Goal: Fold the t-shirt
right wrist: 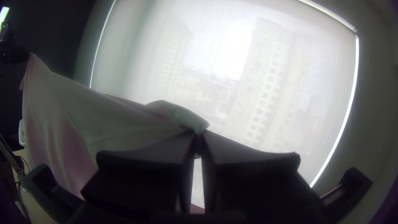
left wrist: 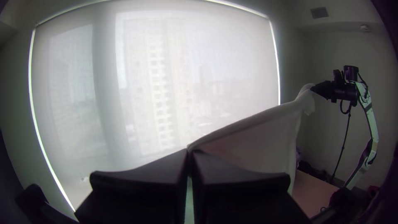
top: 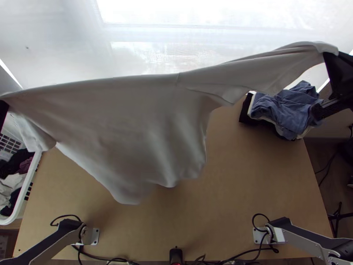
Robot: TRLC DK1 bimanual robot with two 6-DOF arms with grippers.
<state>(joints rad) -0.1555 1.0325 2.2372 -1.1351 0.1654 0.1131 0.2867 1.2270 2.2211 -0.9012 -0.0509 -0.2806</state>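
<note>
The white t-shirt (top: 137, 128) hangs stretched in the air between both grippers, its lower part drooping in loose folds over the table. At the top view's left edge my left gripper (top: 3, 110) holds one upper end; in the left wrist view the left gripper (left wrist: 190, 155) is shut on the cloth (left wrist: 253, 141). My right gripper (top: 331, 57) grips the other end at the top view's upper right. From the right wrist, the right gripper (right wrist: 199, 139) is shut on a bunched bit of the t-shirt (right wrist: 116, 124).
A pile of folded blue and dark cloth (top: 287, 108) lies at the table's far right corner. At the left, a white basket (top: 27, 187) holds mixed clothes beside the wooden table (top: 247, 176). A bright window blind (top: 212, 17) stands behind the table.
</note>
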